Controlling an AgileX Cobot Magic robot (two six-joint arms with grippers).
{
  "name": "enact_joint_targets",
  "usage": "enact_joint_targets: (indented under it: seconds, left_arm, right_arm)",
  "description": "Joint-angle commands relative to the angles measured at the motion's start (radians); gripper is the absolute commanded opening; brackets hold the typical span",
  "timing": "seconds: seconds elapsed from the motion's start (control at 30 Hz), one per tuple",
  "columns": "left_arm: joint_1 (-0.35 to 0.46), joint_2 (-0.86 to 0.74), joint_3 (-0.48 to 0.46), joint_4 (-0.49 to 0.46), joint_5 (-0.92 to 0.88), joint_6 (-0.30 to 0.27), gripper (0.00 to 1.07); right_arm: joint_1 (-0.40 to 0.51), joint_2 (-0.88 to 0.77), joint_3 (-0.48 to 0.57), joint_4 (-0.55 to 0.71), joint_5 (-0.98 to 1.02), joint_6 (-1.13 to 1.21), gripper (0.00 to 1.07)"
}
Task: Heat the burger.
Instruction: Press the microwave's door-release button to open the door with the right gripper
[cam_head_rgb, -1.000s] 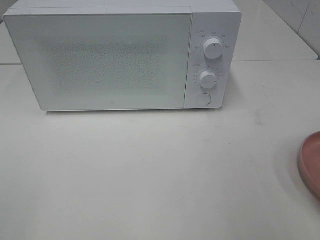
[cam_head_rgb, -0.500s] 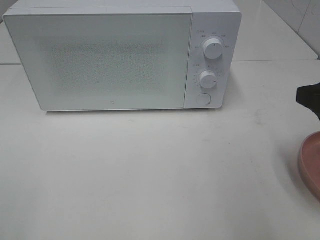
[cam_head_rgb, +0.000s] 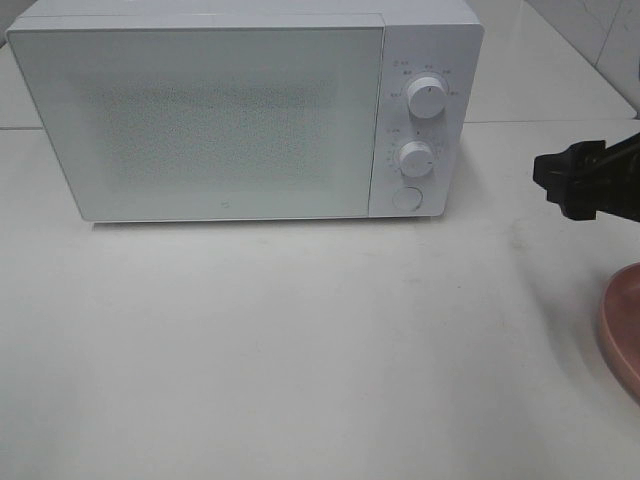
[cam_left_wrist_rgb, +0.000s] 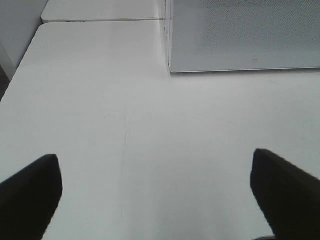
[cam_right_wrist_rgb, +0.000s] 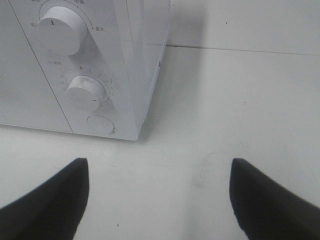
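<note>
Count: one microwave (cam_head_rgb: 200, 120), two knobs, one round button (cam_head_rgb: 406, 198), one pink plate (cam_head_rgb: 622, 325), two grippers, all at one white table (cam_head_rgb: 300, 350).
Microwave: far left-centre, door closed; the speckled door hides the inside.
Controls: on the microwave's right panel, upper knob (cam_head_rgb: 427, 97) above lower knob (cam_head_rgb: 415, 158), with the button below them.
Plate: near right edge, only part of its rim shows; its contents cannot be told.
Burger: in none of the views, so its place cannot be told.
Right gripper (cam_right_wrist_rgb: 160, 200): reaches in from the right, low over the table, just right of the control panel and facing it; jaws spread, released, grasping nothing.
Left gripper (cam_left_wrist_rgb: 155, 195): over bare table near the microwave's front left corner; jaws spread wide, released, grasping nothing.
</note>
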Motion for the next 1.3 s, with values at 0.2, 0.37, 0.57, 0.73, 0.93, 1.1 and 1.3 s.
enact_joint_targets:
  seconds: [0.2, 0.37, 0.57, 0.73, 0.93, 1.1, 1.3]
  left_arm:
    - [0.001, -0.023, 0.004, -0.003, -0.014, -0.005, 0.94]
    - [0.001, -0.023, 0.004, -0.003, -0.014, -0.005, 0.94]
    - [0.001, -0.023, 0.004, -0.003, -0.014, -0.005, 0.94]
    - [0.001, -0.023, 0.004, -0.003, -0.014, -0.005, 0.94]
    - [0.001, -0.023, 0.004, -0.003, -0.014, -0.005, 0.94]
    - [0.001, -0.023, 0.004, -0.003, -0.014, -0.005, 0.94]
    - [0.001, -0.023, 0.004, -0.003, -0.014, -0.005, 0.94]
  right_arm:
    - [-0.004, 0.143, 0.088, 0.026, -0.375, -0.063, 0.75]
    - [0.018, 0.197, 0.127, 0.111, -0.476, -0.097, 0.75]
    - [0.191, 0.318, 0.162, 0.354, -0.658, -0.269, 0.75]
    - [0.307, 0.375, 0.162, 0.478, -0.745, -0.310, 0.75]
    - [0.508, 0.458, 0.160, 0.678, -0.914, -0.321, 0.75]
    - [0.595, 0.499, 0.160, 0.750, -0.997, -0.321, 0.75]
    - [0.630, 0.531, 0.159, 0.787, -1.025, -0.313, 0.75]
